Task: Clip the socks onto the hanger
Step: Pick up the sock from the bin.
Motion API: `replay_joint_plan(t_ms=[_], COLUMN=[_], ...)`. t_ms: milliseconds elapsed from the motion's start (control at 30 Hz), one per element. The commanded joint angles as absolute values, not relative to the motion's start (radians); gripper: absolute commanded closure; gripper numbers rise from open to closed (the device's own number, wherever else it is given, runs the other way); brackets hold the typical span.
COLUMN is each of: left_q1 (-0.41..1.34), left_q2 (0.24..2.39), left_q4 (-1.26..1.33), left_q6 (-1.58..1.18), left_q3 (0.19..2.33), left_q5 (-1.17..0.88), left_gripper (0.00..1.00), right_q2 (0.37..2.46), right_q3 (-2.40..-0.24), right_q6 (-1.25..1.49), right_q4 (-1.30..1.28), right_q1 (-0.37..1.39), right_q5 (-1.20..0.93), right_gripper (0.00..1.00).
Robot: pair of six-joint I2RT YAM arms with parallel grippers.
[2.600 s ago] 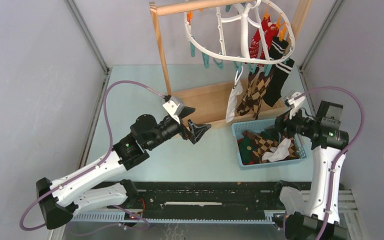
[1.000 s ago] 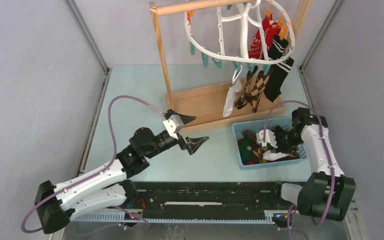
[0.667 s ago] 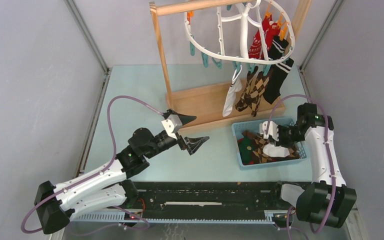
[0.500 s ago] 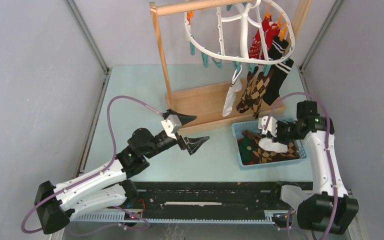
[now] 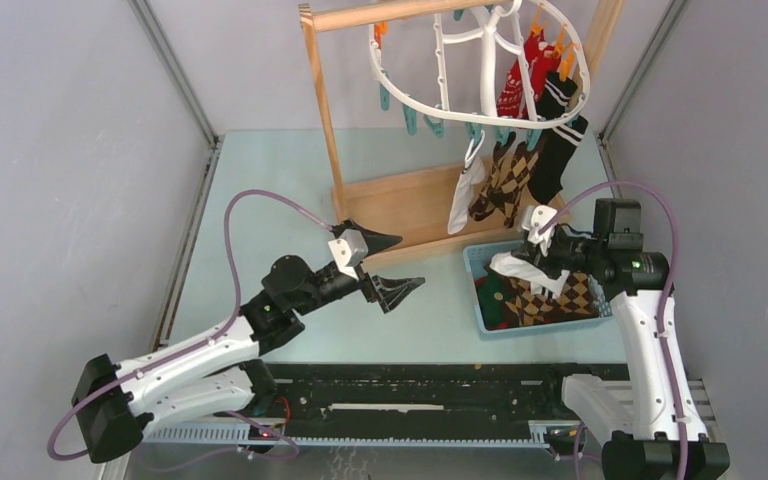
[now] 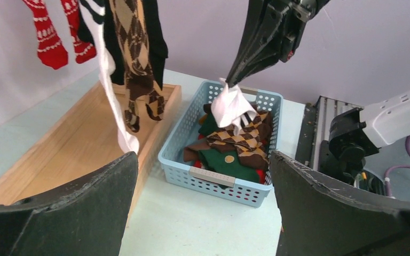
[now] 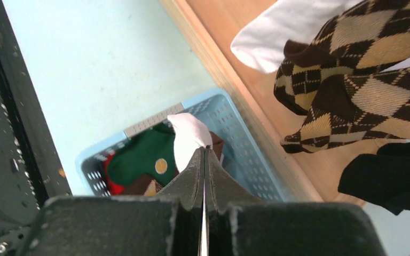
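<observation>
**Socks: you have one white sock held above the basket**

1. Right gripper. Your fingers are pressed together and pinch the white sock by one end. It sits at the right of the overhead view. In the left wrist view it comes down from the top centre, and the sock droops from its tips toward the pile. You cannot tell whether the sock's lower end touches that pile. In the right wrist view the closed fingers run up the middle of the frame, with the sock at their tips.

2. Left gripper. Your fingers are spread wide with nothing between them. It sits at the centre of the overhead view over the teal table, left of the basket and facing it.

3. Basket. It is pale blue and perforated, at the lower right of the overhead view. It holds a brown and tan argyle sock, a dark green sock with a round tan patch, and scraps of red and plain brown.

4. Hanger. This white oval frame is at the top centre-right, hung from the rail of the wooden rack. Teal and orange clips hang round its rim. Clipped along its right side are red patterned socks, a black striped sock, hanging argyle socks and a hanging white sock.

5. Wooden rack. Its base tray lies just behind the basket, under the clipped socks.
</observation>
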State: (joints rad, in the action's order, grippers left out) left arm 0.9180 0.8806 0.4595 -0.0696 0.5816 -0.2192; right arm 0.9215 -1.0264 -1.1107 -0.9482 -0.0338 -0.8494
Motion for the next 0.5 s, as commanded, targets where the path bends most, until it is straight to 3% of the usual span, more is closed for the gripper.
replay_joint_plan(t_ms=[0, 300, 467], left_q1=[0.913, 0.94, 0.967], left_q2=[0.928, 1.142, 1.265], left_q4=[0.565, 0.857, 0.882], left_q6=[-0.122, -0.189, -0.173], left_q3=[0.564, 0.567, 0.647], left_q5=[-0.288, -0.35, -0.34], left_gripper=[0.04, 0.04, 0.06], right_q2=[0.878, 0.861, 0.868], right_q3=[-1.064, -1.055, -1.049], right_q6=[-0.886, -0.58, -0.477], right_q4=[-0.81, -0.607, -0.532], right_q1=[-0.011, 0.067, 0.108], right_q5=[-0.98, -1.061, -1.066], right_gripper=[1.0, 1.0, 1.0])
